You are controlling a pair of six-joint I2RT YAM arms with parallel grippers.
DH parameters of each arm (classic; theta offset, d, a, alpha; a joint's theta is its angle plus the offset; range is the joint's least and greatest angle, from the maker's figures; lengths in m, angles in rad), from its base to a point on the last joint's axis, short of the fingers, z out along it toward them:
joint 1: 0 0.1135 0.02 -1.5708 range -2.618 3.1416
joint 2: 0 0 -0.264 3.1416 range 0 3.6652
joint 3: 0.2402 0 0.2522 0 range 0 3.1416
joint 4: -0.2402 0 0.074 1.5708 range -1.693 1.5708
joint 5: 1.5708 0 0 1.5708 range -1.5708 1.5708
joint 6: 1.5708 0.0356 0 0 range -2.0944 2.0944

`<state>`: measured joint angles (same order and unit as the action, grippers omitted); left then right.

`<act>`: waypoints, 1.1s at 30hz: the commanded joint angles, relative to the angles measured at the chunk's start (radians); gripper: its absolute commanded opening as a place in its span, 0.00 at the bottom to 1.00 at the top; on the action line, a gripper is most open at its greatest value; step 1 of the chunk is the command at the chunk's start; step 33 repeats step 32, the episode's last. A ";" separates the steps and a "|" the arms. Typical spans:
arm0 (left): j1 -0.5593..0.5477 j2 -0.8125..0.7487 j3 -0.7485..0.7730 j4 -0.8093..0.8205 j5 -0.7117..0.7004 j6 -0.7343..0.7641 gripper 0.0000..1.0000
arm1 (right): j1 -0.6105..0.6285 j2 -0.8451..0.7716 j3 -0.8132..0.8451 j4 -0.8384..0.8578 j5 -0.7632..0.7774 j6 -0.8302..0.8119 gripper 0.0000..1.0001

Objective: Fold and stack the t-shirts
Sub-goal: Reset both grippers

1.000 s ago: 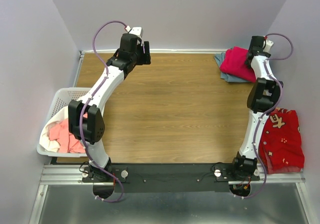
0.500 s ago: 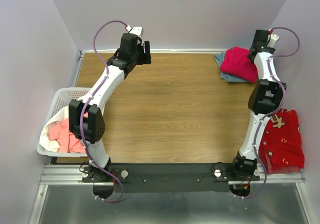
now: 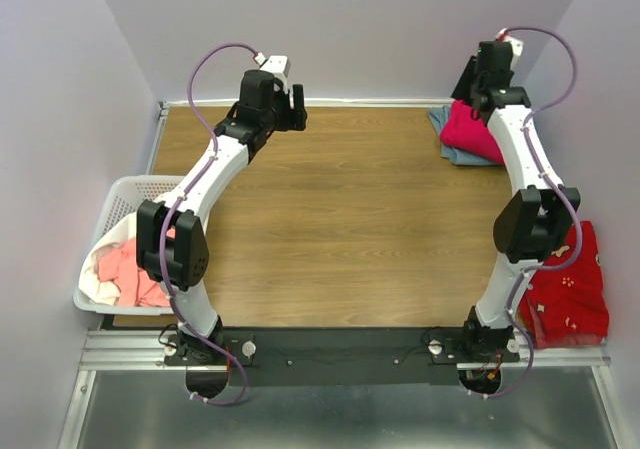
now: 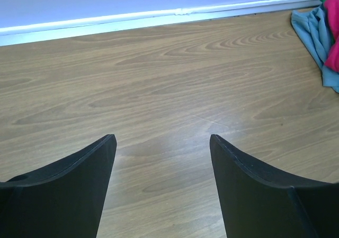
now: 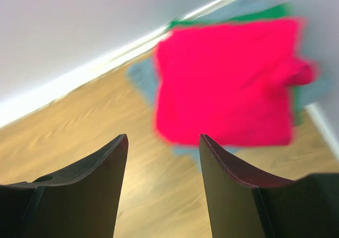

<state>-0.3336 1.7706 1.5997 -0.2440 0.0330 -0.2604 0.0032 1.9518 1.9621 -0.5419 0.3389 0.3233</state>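
A folded crimson-pink t-shirt (image 3: 478, 131) lies on top of a grey-blue one (image 3: 462, 155) at the table's back right corner. In the right wrist view the crimson-pink shirt (image 5: 228, 79) is blurred, with a green edge (image 5: 265, 12) and grey-blue cloth (image 5: 142, 75) under it. My right gripper (image 3: 468, 81) hangs above the stack's back left side, and its jaws (image 5: 163, 137) are open and empty. At the back left my left gripper (image 3: 298, 111) is held above bare wood, also open (image 4: 162, 137) and empty. Salmon-pink (image 3: 140, 269) and white (image 3: 100, 287) shirts lie crumpled in the basket.
The white lattice basket (image 3: 122, 191) hangs off the table's left edge. A red patterned cloth (image 3: 570, 284) lies right of the right arm's base. Walls close the table in at the back and on both sides.
My right arm has lifted and swung back and left, off the crimson-pink shirt. Its jaws have stayed just as wide open. The left arm has hardly moved.
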 commanded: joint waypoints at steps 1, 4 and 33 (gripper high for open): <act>0.005 -0.053 -0.026 0.034 0.019 0.020 0.81 | 0.112 -0.073 -0.133 0.014 -0.123 0.013 0.65; 0.007 -0.063 -0.041 0.037 0.005 0.023 0.81 | 0.196 -0.106 -0.206 0.020 -0.141 0.014 0.65; -0.038 -0.103 -0.116 0.038 -0.154 0.047 0.81 | 0.451 -0.131 -0.450 0.174 -0.276 0.014 0.65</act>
